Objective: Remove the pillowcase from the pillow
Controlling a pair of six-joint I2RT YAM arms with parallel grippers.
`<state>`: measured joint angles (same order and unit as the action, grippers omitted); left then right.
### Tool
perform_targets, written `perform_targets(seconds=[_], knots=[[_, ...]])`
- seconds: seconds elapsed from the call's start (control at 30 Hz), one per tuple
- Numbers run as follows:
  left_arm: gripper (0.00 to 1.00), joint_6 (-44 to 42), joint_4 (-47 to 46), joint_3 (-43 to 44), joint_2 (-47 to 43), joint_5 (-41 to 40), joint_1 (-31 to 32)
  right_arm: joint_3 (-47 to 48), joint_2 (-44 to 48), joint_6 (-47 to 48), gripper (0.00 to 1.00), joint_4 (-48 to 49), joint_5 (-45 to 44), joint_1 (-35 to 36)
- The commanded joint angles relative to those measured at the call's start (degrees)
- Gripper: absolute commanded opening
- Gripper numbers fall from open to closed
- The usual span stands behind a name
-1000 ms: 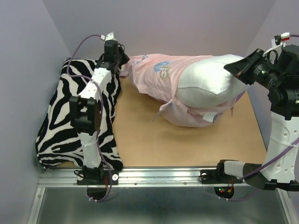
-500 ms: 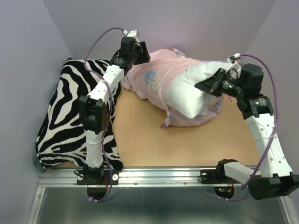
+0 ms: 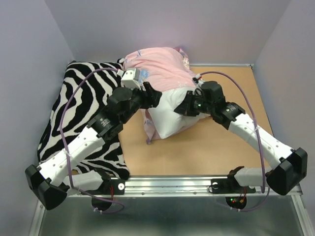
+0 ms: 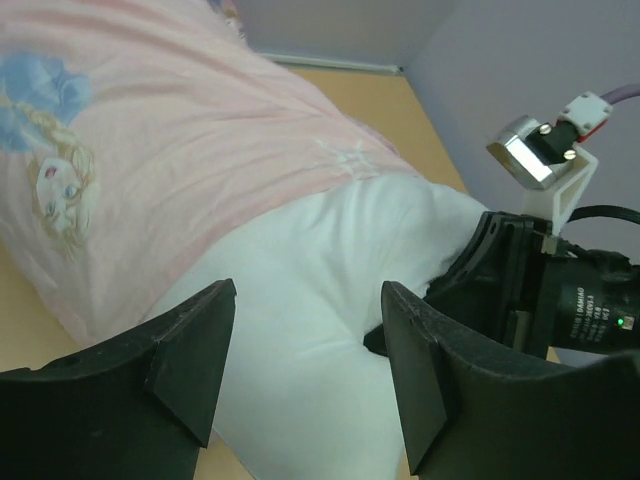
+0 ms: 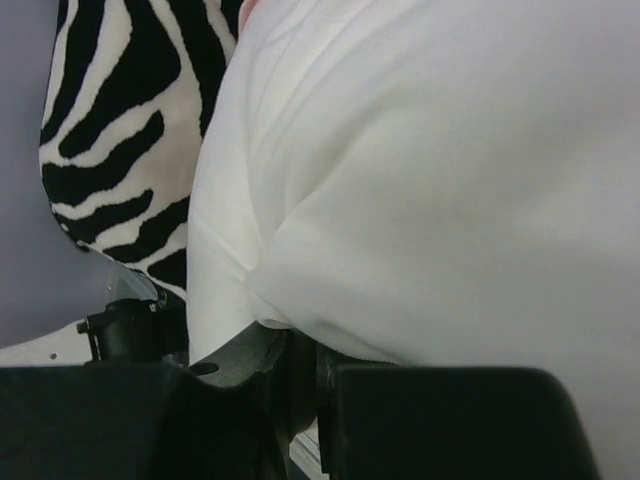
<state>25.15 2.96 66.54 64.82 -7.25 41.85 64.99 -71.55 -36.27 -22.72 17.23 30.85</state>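
The pink pillowcase [image 3: 156, 66] still covers the far end of the white pillow [image 3: 170, 118], whose bare near end sticks out toward the table's middle. In the left wrist view the pillowcase [image 4: 180, 130], with its cartoon princess print, ends where the bare pillow [image 4: 300, 270] begins. My left gripper [image 3: 153, 96] hovers open over the bare pillow, its jaws [image 4: 305, 365] wide apart with nothing between them. My right gripper [image 3: 185, 107] is shut on a pinch of the pillow's white fabric [image 5: 450, 180], its fingertips [image 5: 300, 345] pressed together under the fold.
A zebra-striped pillow [image 3: 83, 113] lies along the left side, partly under my left arm, and also shows in the right wrist view [image 5: 130, 110]. The tan tabletop [image 3: 211, 152] is walled at the left, back and right. A metal rail [image 3: 167, 186] runs along the near edge.
My left gripper let go of the pillowcase, opened, and swung from the back toward the middle. My right arm dragged the pillow leftward, and the whole bundle turned and shifted left.
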Motion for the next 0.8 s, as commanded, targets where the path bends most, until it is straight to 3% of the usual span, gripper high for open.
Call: perform_targets(seconds=[0.0,0.07,0.17,0.2,0.27,0.4,0.47,0.63,0.77], knots=[[0.71,8.2,-2.6,-9.6,-5.2,-10.3,1.6,5.5,-4.6,5.8,0.01,9.0,-0.7,10.1],[0.71,10.2,-2.5,-11.6,-7.9,-13.7,2.3,7.2,-6.5,7.8,0.05,8.3,-0.2,12.6],[0.71,13.9,-1.8,-14.2,-11.1,-16.2,2.5,6.8,-5.6,9.6,0.35,6.4,0.1,15.5],[0.71,14.4,-1.6,-15.0,-12.0,-16.7,2.5,5.9,-4.3,9.8,0.50,5.5,-2.2,15.5],[0.71,15.3,-1.6,-15.8,-13.3,-16.8,2.5,3.4,0.3,10.4,0.62,3.6,-6.7,15.6],[0.71,14.9,-2.1,-15.6,-11.9,-14.5,4.1,2.8,6.7,9.8,0.70,0.8,-9.0,15.6],[0.71,13.4,-2.3,-14.6,-9.4,-15.3,6.2,3.8,10.2,9.2,0.70,-3.9,-15.0,15.6],[0.71,11.9,-0.7,-11.0,-3.8,-20.8,13.9,5.8,15.1,6.6,0.78,-15.2,-41.2,15.6],[0.71,10.8,1.1,-6.5,1.1,-24.4,19.7,2.3,13.6,4.9,0.74,-19.3,-48.4,14.4]])
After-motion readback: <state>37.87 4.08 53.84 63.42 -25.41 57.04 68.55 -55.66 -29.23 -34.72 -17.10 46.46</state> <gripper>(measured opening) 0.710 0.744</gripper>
